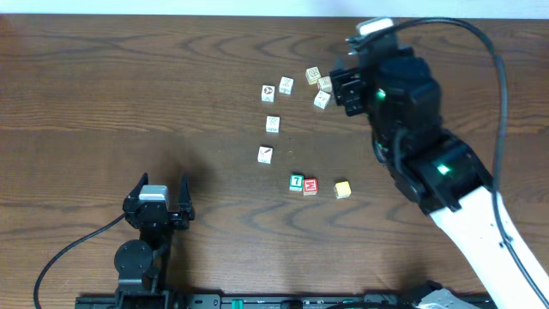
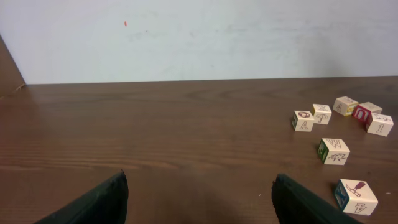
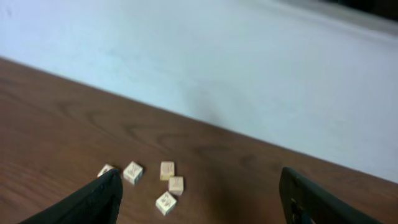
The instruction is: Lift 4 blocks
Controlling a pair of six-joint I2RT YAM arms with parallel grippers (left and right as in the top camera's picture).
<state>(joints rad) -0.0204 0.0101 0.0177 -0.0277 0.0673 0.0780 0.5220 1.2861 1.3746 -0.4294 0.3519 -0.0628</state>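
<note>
Overhead view: four task blocks on the table (image 1: 103,86), none lifted. The green block (image 1: 296,182) and red block (image 1: 310,185) touch side by side. The yellow-orange block (image 1: 342,189) sits near the red one with a small gap. The white block (image 1: 265,154) with a dark diagonal mark lies apart from that row, up and left in frame.

Near the front edge the left gripper (image 1: 163,184) has its jaws spread wide, nothing between them. All four blocks lie off to its right, well apart; the white block is the closest.

The right arm (image 1: 446,172) reaches in from the front right. Its head is over the far side of the table, just beside a loose cluster of cream picture cubes (image 1: 322,99). The green-red-yellow row lies nearer the front, well apart from that head.

Left wrist view: fingers (image 2: 93,202) at both lower corners, wide gap, bare wood between. The white block (image 2: 356,196) is at lower right, just outside the right finger, not between the two.

Right wrist view: the right gripper (image 3: 199,177) is spread wide and empty, fingers (image 3: 317,199) in the lower corners. Five cubes lie ahead on the wood, toward the left finger. One sits right at that fingertip; contact cannot be told. The view is too blurred to tell which cubes these are.
</note>
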